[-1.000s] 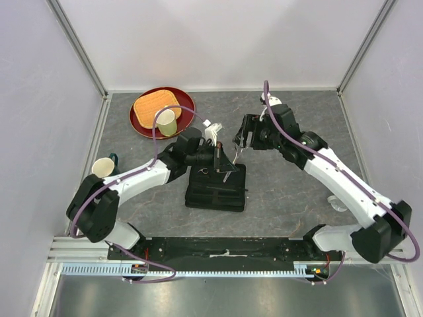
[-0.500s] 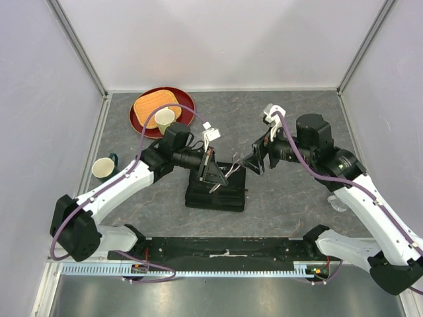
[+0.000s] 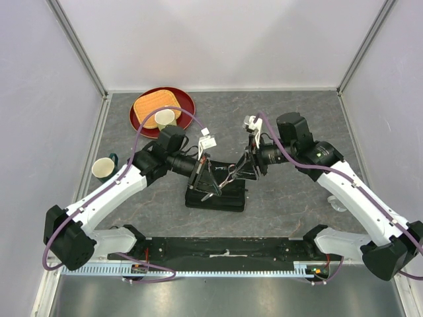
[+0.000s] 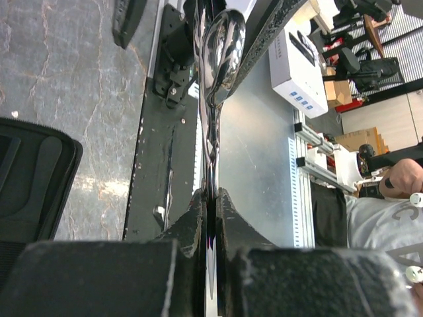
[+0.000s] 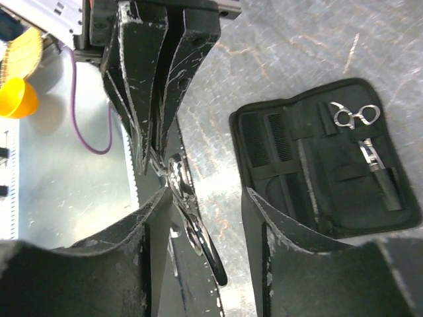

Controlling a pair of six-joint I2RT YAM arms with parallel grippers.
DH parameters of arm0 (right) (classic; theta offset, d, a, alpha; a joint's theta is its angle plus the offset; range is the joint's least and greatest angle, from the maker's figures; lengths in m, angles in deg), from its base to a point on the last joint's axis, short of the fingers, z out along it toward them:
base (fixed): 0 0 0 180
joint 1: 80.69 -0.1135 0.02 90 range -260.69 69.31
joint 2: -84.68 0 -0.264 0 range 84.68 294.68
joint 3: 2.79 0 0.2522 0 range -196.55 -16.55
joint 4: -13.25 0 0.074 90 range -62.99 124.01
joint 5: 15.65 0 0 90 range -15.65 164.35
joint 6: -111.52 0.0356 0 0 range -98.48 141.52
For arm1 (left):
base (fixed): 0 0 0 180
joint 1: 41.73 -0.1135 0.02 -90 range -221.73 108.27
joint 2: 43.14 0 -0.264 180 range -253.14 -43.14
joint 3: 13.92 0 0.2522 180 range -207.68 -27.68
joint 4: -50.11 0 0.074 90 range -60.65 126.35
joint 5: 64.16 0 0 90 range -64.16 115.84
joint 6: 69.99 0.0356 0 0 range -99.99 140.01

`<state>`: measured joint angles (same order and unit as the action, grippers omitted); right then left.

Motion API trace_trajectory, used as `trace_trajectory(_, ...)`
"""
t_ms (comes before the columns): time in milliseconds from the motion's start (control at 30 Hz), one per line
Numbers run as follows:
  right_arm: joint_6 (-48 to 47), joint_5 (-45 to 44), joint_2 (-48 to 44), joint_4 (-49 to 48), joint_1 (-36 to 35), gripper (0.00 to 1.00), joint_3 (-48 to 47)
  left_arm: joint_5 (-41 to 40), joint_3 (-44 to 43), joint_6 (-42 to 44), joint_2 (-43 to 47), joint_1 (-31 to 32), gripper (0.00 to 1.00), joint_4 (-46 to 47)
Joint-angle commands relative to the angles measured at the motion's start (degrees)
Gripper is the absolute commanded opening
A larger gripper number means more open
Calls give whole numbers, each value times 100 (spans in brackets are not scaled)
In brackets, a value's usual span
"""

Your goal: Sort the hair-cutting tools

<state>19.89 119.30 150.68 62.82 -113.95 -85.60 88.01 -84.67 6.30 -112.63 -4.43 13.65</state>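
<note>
Scissors are pinched by the blades in the left gripper, above the case, handles outward, apparently for a handover. The right gripper is held with jaws spread around them. Second scissors and combs are stowed in the case.

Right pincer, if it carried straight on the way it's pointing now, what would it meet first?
Most likely the silver scissors, gripped by the left pincer. They sit between the open fingers of the right pincer, though exact depth is hard to judge.
</note>
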Motion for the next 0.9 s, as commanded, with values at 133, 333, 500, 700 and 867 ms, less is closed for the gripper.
trace_trajectory(133, 145, 866, 18, -347, 3, 44, 340, -12, -260, 695, 155, -12, 2, -613)
trace_trajectory(333, 514, 684, 19, -505, -5, 0, 402, -73, -277, 704, 120, -12, 7, -613)
trace_trajectory(500, 961, -187, -34, -619, 3, 0, 568, -1431, -348, 555, 225, -91, 72, -639)
trace_trajectory(700, 2278, -1110, 18, -1523, 170, 0, 1113, -4968, 12, -1164, 68, -1151, 87, -648)
trace_trajectory(867, 3018, -2487, 18, -2262, 275, 0, 1816, -5505, 802, -1932, 15, -1497, 85, -96)
